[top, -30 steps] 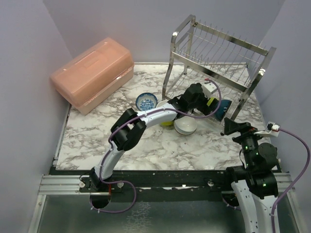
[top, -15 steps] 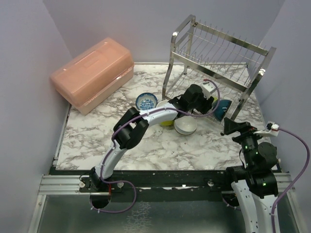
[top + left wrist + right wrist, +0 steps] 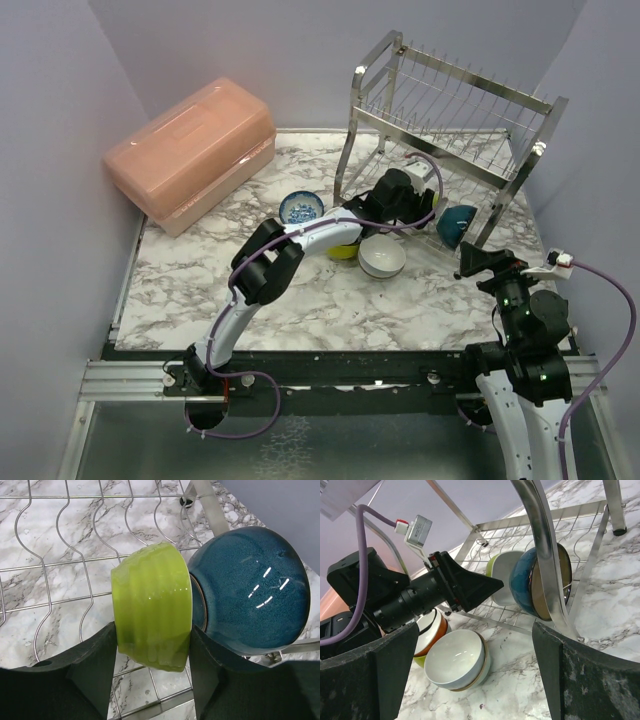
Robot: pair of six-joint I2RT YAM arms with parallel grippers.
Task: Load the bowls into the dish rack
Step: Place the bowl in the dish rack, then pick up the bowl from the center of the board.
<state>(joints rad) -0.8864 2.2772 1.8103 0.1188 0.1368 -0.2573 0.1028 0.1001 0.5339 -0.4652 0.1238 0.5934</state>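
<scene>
Loading the rack (image 3: 452,100): the left gripper (image 3: 152,630) clasped a lime bowl (image 3: 150,600) standing on edge on the lower shelf, touching a teal bowl (image 3: 252,587) beside it. To finish cleanly, the bowl's edge likely needed seating between the wires before the fingers (image 3: 95,670) parted, then a straight withdrawal so neither bowl tipped. The right gripper (image 3: 475,630) hung spread and empty near the rack's corner. Only those two bowls showed in the rack. A white bowl (image 3: 382,258), a patterned bowl (image 3: 300,209) and a yellow bowl (image 3: 343,251) lay on the table (image 3: 200,270). The pink box (image 3: 190,150) was lidded, contents unseen
</scene>
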